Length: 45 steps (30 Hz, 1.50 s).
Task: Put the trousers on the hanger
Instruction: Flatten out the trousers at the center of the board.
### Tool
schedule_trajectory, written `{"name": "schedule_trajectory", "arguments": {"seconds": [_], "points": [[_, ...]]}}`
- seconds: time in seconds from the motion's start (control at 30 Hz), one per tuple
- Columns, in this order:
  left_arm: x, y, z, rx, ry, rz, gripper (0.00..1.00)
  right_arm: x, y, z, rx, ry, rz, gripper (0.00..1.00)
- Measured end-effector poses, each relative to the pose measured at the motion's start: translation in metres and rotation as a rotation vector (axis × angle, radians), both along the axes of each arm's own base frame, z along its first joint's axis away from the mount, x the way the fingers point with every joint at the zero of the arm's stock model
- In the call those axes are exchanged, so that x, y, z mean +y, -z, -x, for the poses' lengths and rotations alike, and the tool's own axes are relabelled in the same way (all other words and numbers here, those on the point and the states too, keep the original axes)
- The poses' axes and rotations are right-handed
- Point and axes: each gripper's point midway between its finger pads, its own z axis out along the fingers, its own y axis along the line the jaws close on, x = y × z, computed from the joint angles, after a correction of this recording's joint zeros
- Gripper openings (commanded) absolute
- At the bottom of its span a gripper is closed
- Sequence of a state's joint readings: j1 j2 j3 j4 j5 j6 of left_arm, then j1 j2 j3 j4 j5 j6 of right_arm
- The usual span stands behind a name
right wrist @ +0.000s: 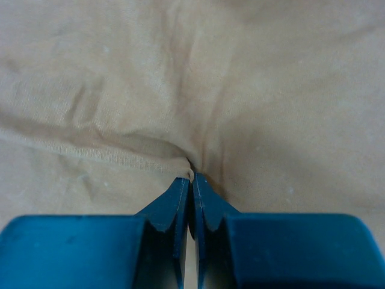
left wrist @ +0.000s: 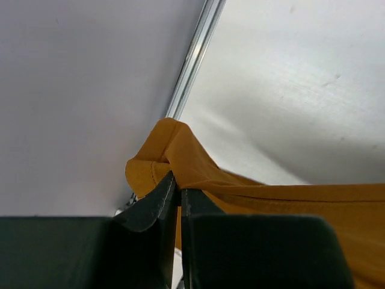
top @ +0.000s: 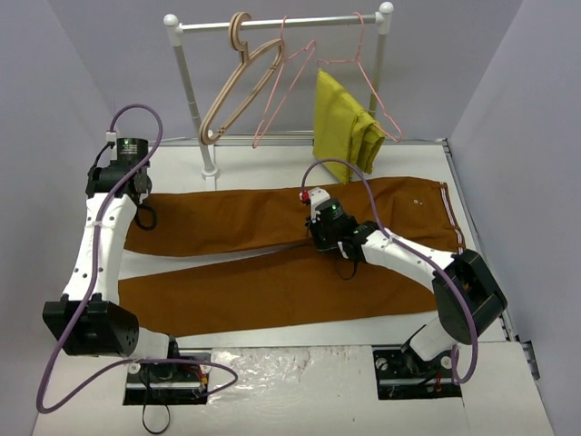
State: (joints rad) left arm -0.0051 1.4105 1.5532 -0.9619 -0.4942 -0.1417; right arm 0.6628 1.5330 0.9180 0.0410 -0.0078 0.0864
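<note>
Low at the centre of the left wrist view, the left gripper is pressed together on a bunched hem corner of the long rust-brown cloth trousers. Low in the right wrist view, the right gripper pinches a small ridge of the same cloth. From above, the trousers lie spread across the white table, with the striped waistband at the right. Well apart, at upper centre, the thin pink wire hanger hangs on the white rail, between a beige wooden hanger and a mustard-yellow folded garment.
</note>
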Motion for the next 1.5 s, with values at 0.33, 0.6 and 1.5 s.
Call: {"name": "schedule_trajectory", "arguments": {"seconds": [0.33, 0.6, 1.5], "points": [[0.034, 0.132, 0.009, 0.390, -0.142, 0.135, 0.02, 0.003, 0.012, 0.004, 0.017, -0.001, 0.022, 0.03], [0.057, 0.171, -0.040, 0.430, -0.205, 0.198, 0.02, 0.015, 0.035, 0.003, 0.057, 0.008, 0.041, 0.17], [0.018, 0.118, -0.035, -0.028, -0.286, 0.471, 0.96, -0.248, -0.032, -0.010, -0.047, 1.177, -0.348, 0.94]]}}
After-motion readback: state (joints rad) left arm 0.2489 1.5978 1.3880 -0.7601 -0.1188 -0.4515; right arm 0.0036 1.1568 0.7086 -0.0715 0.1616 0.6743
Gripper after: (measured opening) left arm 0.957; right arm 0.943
